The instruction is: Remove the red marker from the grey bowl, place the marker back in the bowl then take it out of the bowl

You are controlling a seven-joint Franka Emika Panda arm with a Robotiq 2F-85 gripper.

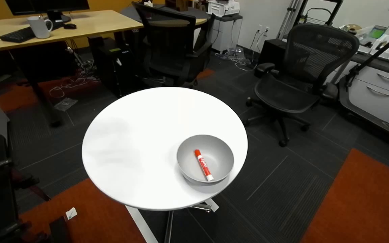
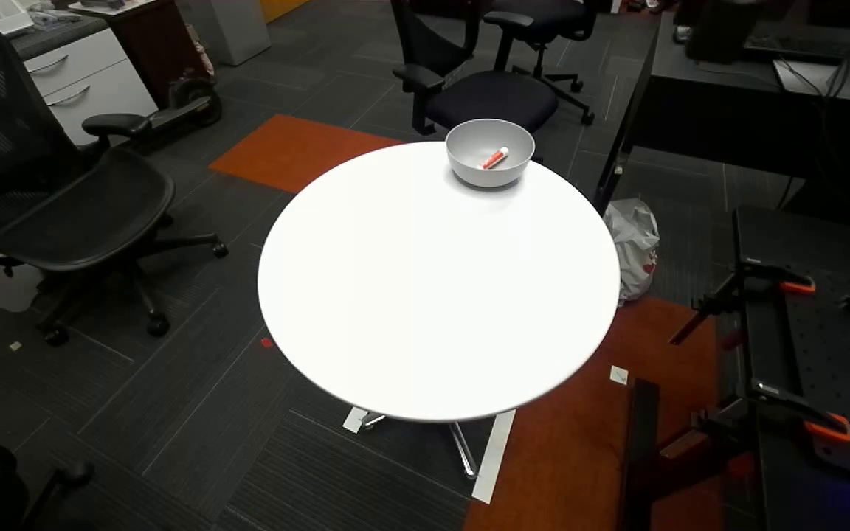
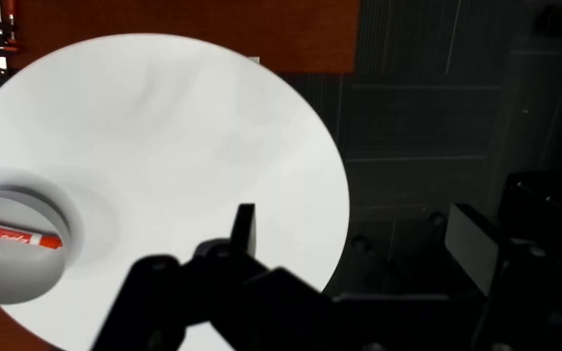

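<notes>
Black jaws stand spread wide, released; a short red-and-white marker (image 1: 203, 164) lies inside a round, smooth light-grey bowl (image 1: 221, 156).

In the wrist view, one jaw shows against a round, smooth white worktop (image 3: 164, 122), the other against dark grey carpet tiles (image 3: 422, 122). The bowl sits upright near the worktop's edge, well apart from the jaws; faint grey shadows mark the white surface. In both exterior views, black mesh swivel chairs (image 1: 316, 57) stand around the worktop, and rust-orange carpet panels (image 1: 363, 202) cross the floor. In an exterior view, a pale wooden desk (image 1: 106, 23) holds a white mug (image 1: 40, 27); in an exterior view, a crumpled pale plastic bag (image 2: 631, 243) sits near the worktop.
</notes>
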